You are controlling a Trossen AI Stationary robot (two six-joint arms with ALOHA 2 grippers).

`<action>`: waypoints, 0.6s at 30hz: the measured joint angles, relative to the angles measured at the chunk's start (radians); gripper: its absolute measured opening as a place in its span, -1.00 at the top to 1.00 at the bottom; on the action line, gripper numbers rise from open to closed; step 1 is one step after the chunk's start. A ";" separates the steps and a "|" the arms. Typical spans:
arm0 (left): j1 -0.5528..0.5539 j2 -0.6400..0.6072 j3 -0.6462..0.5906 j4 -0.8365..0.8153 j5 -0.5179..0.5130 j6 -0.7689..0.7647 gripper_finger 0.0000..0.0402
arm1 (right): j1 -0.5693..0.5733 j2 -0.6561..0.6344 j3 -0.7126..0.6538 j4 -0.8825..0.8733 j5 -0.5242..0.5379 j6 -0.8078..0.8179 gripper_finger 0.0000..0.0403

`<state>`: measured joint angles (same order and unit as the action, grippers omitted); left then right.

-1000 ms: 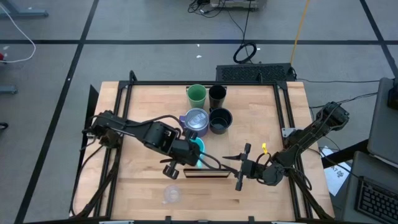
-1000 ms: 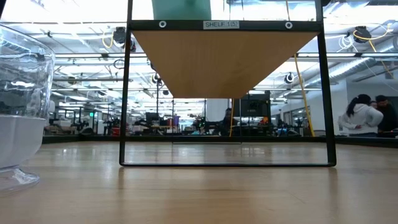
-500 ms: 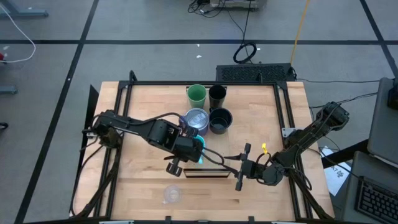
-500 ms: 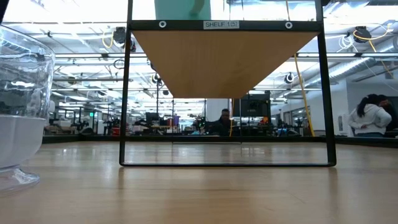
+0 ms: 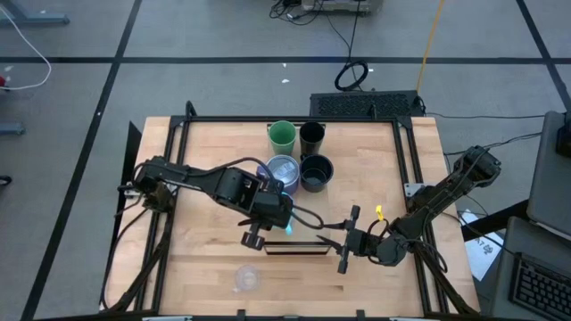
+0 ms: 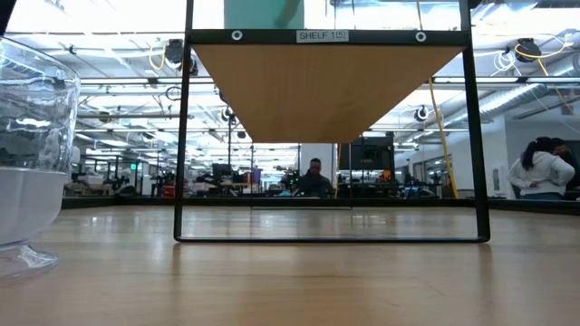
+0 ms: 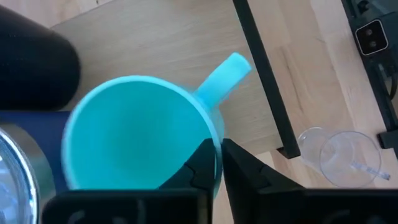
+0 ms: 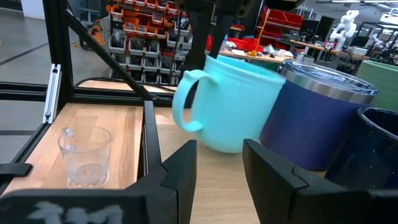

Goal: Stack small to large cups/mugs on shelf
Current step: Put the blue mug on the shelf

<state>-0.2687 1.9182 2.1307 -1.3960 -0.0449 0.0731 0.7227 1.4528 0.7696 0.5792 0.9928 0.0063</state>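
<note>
**Left gripper pinches the cyan mug's rim beside the lavender-grey mug**

Your left gripper (image 7: 217, 163) has its fingers nearly together on the rim of the cyan handled mug (image 7: 140, 134), which hangs tilted above the shelf (image 5: 223, 143), close against the lavender-grey mug (image 5: 282, 170). The wide black mug (image 5: 316, 171), green cup (image 5: 282, 135) and slim black tumbler (image 5: 311, 136) stand grouped behind it. The small clear glass (image 5: 245, 278) sits apart near the table's front edge. Your right gripper (image 8: 219, 163) waits raised at front right, fingers parted and empty, facing the mugs.
</note>
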 joint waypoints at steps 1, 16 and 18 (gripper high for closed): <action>0.000 0.000 0.000 0.000 -0.001 0.000 0.83 | 0.000 0.000 0.000 0.000 0.000 0.000 0.40; 0.000 0.000 0.000 0.001 -0.005 0.026 0.79 | 0.000 0.000 0.000 0.000 0.000 -0.008 0.40; 0.000 0.000 0.000 0.001 0.006 0.027 0.79 | 0.000 0.000 0.000 0.000 0.000 -0.010 0.40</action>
<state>-0.2687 1.9179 2.1307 -1.3952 -0.0392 0.0998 0.7227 1.4528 0.7696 0.5789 0.9928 -0.0041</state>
